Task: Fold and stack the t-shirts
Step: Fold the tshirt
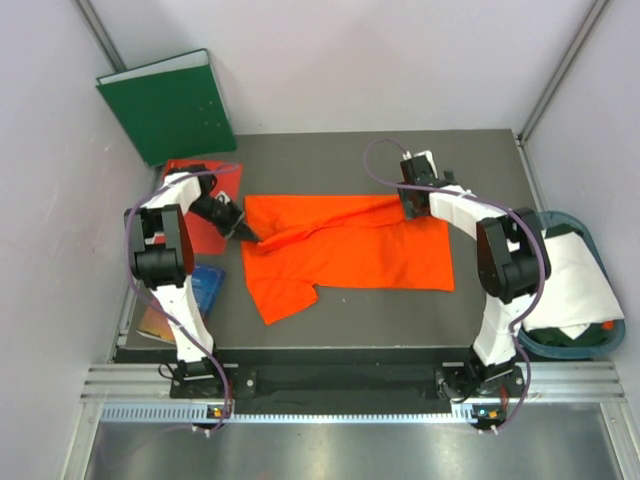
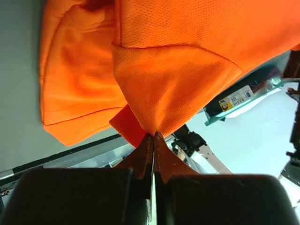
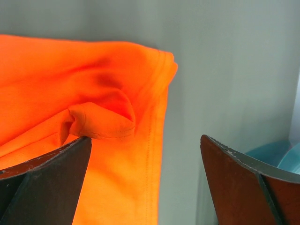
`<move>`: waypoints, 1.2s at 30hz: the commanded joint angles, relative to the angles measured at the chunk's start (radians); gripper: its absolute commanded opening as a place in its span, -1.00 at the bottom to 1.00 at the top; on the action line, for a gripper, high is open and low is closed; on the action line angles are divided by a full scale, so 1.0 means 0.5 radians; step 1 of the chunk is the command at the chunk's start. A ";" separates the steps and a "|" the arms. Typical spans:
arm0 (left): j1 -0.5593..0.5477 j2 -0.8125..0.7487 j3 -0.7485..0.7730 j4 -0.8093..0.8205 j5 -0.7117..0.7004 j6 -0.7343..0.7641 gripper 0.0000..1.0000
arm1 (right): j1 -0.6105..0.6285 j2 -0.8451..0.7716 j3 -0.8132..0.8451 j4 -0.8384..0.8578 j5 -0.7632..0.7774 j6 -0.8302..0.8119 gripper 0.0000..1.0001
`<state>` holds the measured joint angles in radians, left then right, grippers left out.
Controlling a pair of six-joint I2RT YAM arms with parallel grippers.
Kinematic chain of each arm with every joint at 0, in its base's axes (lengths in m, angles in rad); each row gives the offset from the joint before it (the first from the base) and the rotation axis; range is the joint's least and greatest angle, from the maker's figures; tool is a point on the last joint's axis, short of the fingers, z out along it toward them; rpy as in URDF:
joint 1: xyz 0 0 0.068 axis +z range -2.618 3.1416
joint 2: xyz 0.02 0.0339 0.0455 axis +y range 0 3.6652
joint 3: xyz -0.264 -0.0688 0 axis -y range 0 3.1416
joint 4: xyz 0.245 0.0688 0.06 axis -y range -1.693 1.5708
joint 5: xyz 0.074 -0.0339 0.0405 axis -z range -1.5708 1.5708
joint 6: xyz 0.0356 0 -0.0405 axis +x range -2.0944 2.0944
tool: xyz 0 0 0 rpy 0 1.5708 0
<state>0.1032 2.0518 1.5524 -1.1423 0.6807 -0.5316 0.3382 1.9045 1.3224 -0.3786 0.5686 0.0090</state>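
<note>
The orange shirt (image 1: 350, 250) lies spread on the table (image 1: 380, 320), creased toward its left side. The left gripper (image 1: 247, 232) is clamped on a pinch of the shirt's left edge, and the cloth tents at the grip. The right gripper (image 1: 413, 203) stands with jaws wide apart over the shirt's far right corner, holding nothing. The white shirt (image 1: 568, 275) is draped over a teal basket (image 1: 600, 345) beside the table's right edge.

The orange t-shirt (image 1: 350, 250) lies rumpled on the table (image 1: 350, 322); the white t-shirt (image 1: 566, 277) drapes a basket (image 1: 586, 222).
</note>
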 commanded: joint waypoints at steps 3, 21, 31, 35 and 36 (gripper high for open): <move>0.008 -0.100 -0.019 0.060 -0.107 -0.001 -0.40 | -0.001 -0.216 0.070 0.085 -0.216 0.056 0.99; -0.176 0.041 0.484 0.204 -0.677 0.134 0.97 | -0.302 -0.155 0.205 0.003 -0.861 0.276 0.99; -0.197 0.170 0.549 0.483 -0.926 0.060 0.59 | -0.366 -0.029 0.301 -0.059 -1.008 0.363 0.99; -0.197 0.210 0.632 0.505 -1.082 0.091 0.55 | -0.376 -0.048 0.252 -0.065 -1.014 0.356 0.99; -0.197 0.225 0.647 0.505 -1.082 0.097 0.55 | -0.376 -0.060 0.242 -0.062 -1.014 0.356 0.99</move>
<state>0.0002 2.1536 1.8080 -0.9478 0.2134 -0.4942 0.1604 1.8957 1.4235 -0.4137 0.0818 0.1768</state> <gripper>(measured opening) 0.778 0.993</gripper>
